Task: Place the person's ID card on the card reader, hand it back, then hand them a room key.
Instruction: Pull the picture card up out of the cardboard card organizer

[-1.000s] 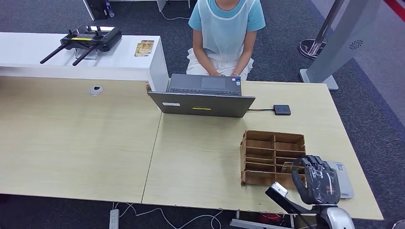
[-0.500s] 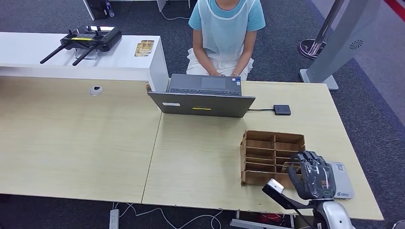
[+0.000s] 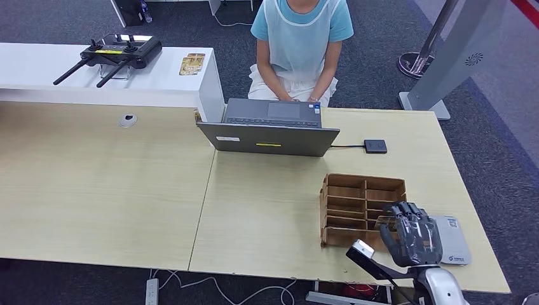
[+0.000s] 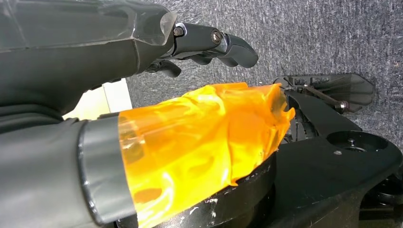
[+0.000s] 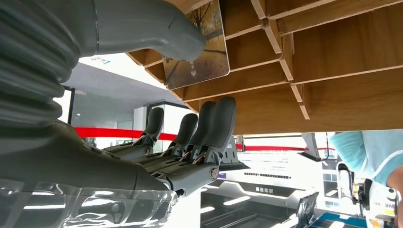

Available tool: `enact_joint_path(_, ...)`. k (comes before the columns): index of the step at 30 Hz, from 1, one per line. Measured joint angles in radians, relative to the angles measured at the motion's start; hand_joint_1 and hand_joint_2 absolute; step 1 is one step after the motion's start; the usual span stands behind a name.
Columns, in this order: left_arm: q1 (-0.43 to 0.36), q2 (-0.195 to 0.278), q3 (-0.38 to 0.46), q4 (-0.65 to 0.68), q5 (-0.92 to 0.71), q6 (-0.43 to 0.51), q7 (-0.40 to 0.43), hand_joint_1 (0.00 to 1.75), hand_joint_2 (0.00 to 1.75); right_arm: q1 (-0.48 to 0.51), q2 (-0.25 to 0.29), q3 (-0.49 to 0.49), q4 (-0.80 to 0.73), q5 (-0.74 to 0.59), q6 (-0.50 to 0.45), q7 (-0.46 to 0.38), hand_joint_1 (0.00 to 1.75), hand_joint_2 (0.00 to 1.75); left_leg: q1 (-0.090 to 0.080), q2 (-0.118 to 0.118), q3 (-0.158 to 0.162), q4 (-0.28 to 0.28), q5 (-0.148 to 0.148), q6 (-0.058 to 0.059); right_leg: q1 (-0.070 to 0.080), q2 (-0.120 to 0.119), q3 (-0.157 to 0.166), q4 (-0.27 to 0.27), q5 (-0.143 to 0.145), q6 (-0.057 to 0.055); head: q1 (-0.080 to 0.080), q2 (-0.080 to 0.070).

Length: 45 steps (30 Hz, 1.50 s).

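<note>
Card point(image 5: 197, 47) stands near my right hand point(image 3: 412, 234) thumb and fingers, in the wooden organizer point(image 3: 356, 190); a partition could snag it and hinder my grip.

The right hand point(image 3: 412, 234) has slid leftward over the wooden organizer point(image 3: 362, 206).

- I see the room key point(image 5: 197, 45), a card printed with an autumn-tree picture, standing in the wooden organizer's point(image 3: 363, 208) near-right slot.
- The grey card reader point(image 3: 452, 241) lies flat just right of it.
</note>
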Motion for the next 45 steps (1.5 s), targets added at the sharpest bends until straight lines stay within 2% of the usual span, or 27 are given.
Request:
enact_joint_path(17,0.000,0.000,-0.001,0.000,0.002,0.000,-0.001,0.00,0.00,0.001,0.000,0.008,0.015,-0.005,0.005,0.005,0.88,1.75,0.000,0.000,0.000,0.000,0.000,0.000,0.000,0.000,0.000,0.000,0.000,0.000,0.000,0.000)
enact_joint_path(32,0.000,0.000,-0.004,0.000,0.002,0.002,-0.001,0.00,0.00,0.004,0.000,0.009,0.018,-0.005,0.005,0.017,1.06,1.75,0.000,0.000,0.000,0.000,0.000,0.000,0.000,0.000,0.000,0.000,0.000,0.000,0.000,0.000)
enact_joint_path(41,0.000,0.000,-0.007,0.000,0.002,0.002,-0.001,0.00,0.00,0.006,0.000,0.009,0.018,-0.006,0.003,0.020,1.07,1.75,0.000,0.000,0.000,0.000,0.000,0.000,0.000,0.000,0.000,0.000,0.000,0.000,0.000,0.000)
enact_joint_path(45,0.000,0.000,-0.008,0.000,0.002,0.002,-0.001,0.00,0.00,0.007,0.000,0.009,0.018,-0.006,0.003,0.020,1.17,1.75,0.000,0.000,0.000,0.000,0.000,0.000,0.000,0.000,0.000,0.000,0.000,0.000,0.000,0.000)
